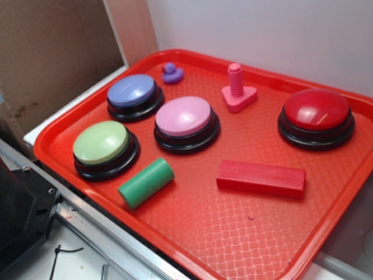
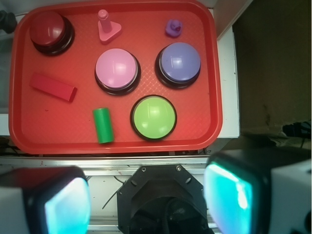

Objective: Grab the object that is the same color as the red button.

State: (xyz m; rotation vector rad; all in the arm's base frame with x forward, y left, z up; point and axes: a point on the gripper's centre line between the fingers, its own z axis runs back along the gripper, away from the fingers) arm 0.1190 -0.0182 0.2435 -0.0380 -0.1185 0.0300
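Note:
A long flat red block [image 1: 261, 178] lies on the red tray [image 1: 233, 233], in front of the dark-red dome button [image 1: 316, 116] on its black base. In the wrist view the block [image 2: 53, 87] is at the tray's left and the red button [image 2: 50, 30] at the upper left. My gripper [image 2: 148, 202] shows only in the wrist view. It is open and empty, high above the robot base, well short of the tray. Its two pads [image 2: 68, 207] glow cyan and stand wide apart.
On the tray stand a pink button [image 1: 186, 121], a blue-purple button [image 1: 134, 95] and a green button [image 1: 104, 147]. A green cylinder [image 1: 145, 182], a pink bolt on a triangular base [image 1: 238, 90] and a small purple duck [image 1: 172, 73] lie there too. A black robot base [image 2: 163, 202] sits below the gripper.

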